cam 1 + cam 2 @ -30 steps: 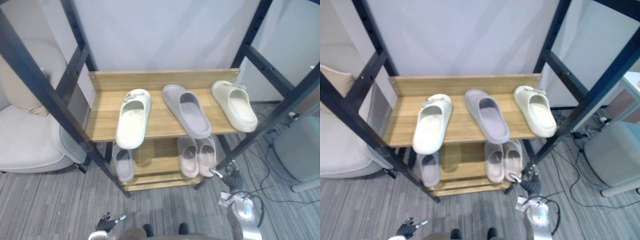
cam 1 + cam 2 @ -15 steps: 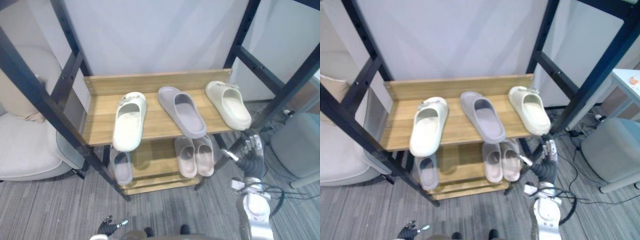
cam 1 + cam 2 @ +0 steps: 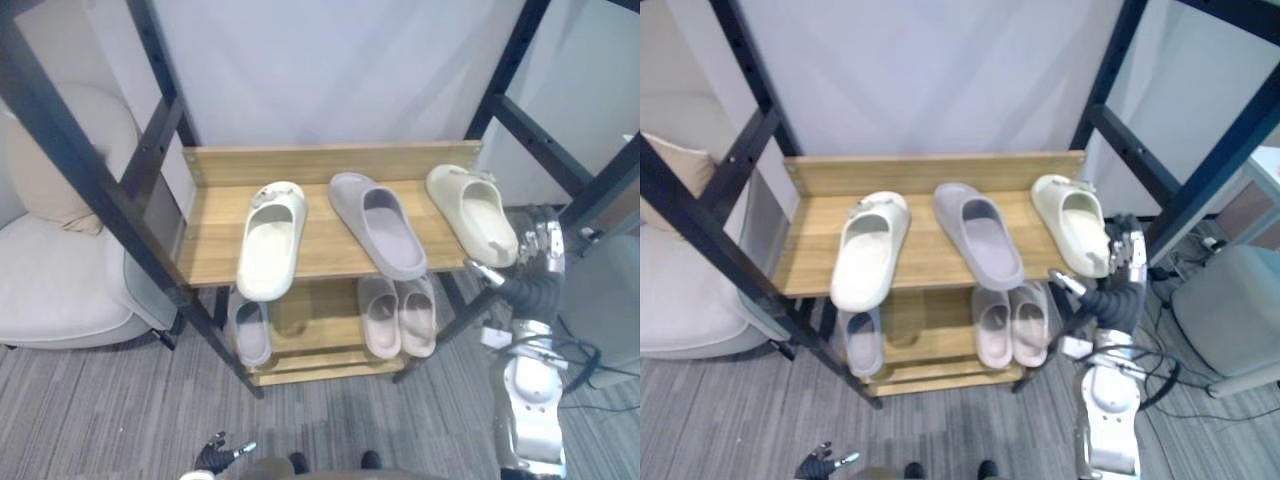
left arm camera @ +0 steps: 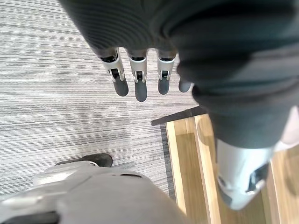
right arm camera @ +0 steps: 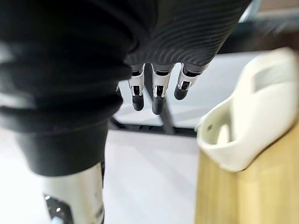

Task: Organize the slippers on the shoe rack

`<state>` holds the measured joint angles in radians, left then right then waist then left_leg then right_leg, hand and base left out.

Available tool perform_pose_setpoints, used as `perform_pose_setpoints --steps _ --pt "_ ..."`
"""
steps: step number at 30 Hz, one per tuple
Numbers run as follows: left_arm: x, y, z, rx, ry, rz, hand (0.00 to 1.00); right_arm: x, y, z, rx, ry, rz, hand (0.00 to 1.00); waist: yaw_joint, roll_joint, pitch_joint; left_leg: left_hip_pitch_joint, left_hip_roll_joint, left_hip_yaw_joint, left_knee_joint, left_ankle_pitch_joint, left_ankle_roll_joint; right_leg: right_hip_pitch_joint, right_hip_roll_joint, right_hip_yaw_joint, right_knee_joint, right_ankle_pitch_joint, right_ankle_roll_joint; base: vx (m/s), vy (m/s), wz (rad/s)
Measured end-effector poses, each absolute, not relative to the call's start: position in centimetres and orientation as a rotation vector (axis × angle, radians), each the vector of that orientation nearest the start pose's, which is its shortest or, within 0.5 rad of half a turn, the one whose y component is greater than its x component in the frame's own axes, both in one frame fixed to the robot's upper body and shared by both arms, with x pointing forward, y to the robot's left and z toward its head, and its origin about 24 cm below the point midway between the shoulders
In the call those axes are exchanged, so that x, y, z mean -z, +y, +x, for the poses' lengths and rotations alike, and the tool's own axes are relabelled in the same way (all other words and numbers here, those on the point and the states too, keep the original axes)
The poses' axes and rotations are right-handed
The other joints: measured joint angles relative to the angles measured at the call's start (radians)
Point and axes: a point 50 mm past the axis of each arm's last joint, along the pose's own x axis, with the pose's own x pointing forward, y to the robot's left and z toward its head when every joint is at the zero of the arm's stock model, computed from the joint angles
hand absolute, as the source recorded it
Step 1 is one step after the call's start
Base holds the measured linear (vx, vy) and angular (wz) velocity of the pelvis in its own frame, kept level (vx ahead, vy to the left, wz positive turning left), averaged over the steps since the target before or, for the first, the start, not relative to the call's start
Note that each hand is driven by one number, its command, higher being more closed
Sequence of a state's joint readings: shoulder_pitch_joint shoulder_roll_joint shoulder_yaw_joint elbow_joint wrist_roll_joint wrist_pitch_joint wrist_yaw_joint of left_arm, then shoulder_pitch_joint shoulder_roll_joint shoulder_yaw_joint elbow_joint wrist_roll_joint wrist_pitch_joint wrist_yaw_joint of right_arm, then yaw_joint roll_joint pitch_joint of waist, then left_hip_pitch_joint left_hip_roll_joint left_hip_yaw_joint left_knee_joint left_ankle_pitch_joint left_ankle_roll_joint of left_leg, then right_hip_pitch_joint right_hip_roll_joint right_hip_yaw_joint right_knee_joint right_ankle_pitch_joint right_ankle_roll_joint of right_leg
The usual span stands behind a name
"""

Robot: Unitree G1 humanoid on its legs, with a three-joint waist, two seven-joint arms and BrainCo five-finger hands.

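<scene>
On the wooden shoe rack's top shelf lie three slippers: a cream one at the left hanging over the front edge, a grey one in the middle, and a cream one at the right. My right hand is raised just right of that right cream slipper, fingers straight and holding nothing. The lower shelf holds a grey slipper at the left and a pinkish pair at the right. My left hand hangs low near the floor, fingers relaxed and empty.
Black metal frame posts stand slanted at both sides of the rack. A pale armchair sits to the left, a grey stool to the right. Grey carpet lies in front.
My right hand has risen from near the floor by the lower shelf to top-shelf height beside the right cream slipper. The camera shifted slightly. The slippers have not moved.
</scene>
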<state>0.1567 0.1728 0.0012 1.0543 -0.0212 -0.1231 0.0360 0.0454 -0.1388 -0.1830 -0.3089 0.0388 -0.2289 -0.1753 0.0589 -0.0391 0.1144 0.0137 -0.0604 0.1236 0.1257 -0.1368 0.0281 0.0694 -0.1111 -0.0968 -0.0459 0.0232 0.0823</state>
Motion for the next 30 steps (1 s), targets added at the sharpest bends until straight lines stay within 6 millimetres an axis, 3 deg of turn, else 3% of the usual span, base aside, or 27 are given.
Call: perform_pose_setpoints --steps 20,30 --pt "15.8 22.6 6.6 -0.171 1.091 0.147 0.0 -15.1 -22.6 30.5 0.224 -0.447 -0.258 0.0 0.036 -0.03 0.012 -0.037 -0.023 -0.05 -0.007 0.025 0.033 -0.016 -0.016 -0.056 -0.003 -0.001 -0.003 0.0 0.002 0.08" --pt "15.7 22.7 6.7 -0.181 1.078 0.138 0.0 -17.0 -23.7 32.7 0.238 -0.428 -0.331 0.0 0.052 -0.034 0.023 -0.038 -0.025 -0.053 -0.019 0.027 0.034 -0.018 -0.016 -0.062 -0.011 -0.001 -0.004 0.0 0.0 0.0"
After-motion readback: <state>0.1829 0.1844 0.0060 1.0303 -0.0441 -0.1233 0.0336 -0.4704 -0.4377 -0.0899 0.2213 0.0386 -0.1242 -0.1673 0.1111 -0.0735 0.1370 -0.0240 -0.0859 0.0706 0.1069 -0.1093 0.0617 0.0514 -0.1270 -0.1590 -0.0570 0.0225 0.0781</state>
